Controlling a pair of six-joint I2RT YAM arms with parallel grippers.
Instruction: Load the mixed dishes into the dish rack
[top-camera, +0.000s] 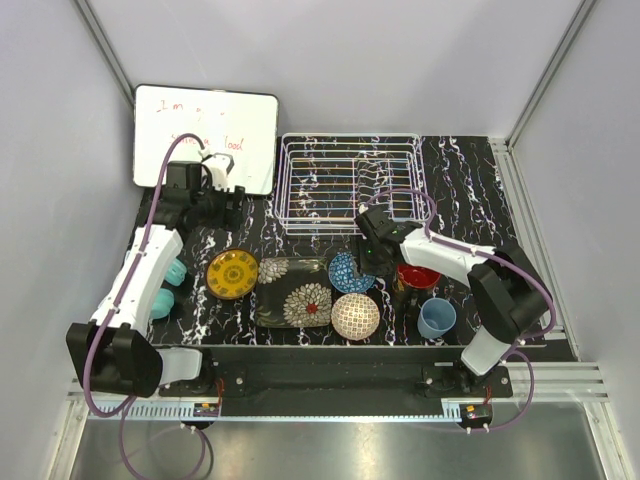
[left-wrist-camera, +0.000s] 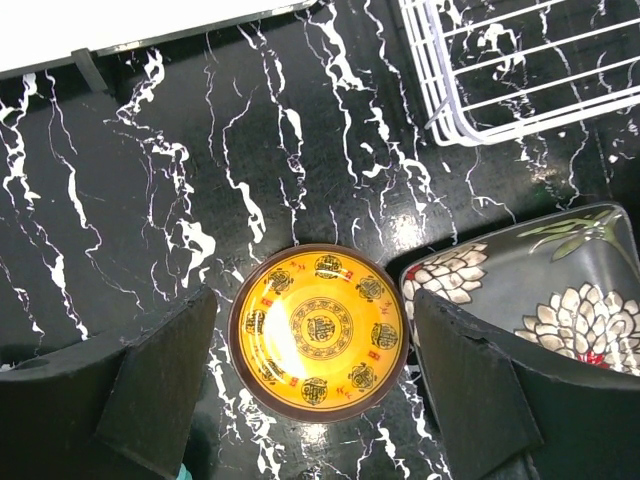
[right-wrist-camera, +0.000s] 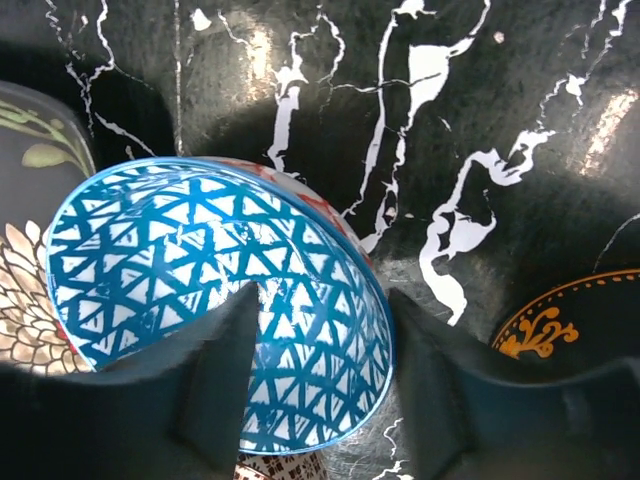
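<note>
**Top external view.** The dish rack is recorded at the far side of the table, with no dish seen in it. The dishes are ranged in front of it:
- yellow round plate
- dark rectangular floral plate
- blue patterned bowl
- beige patterned bowl
- black mug with red inside
- light-blue cup

The right gripper is placed at the blue bowl's right edge. The left gripper is held beyond the yellow plate.

**Left wrist view.** The left gripper is spread wide, and nothing is held in it. The yellow plate is framed between its fingers, flat on the table. A corner of the rack is seen up and to the right.

**Right wrist view.** The right gripper is parted astride the blue bowl's rim, one finger inside and one outside. A gap is left, so the wall is not yet pinched. The rack lies directly beyond this bowl, so the right arm is judged the nearer.
</note>
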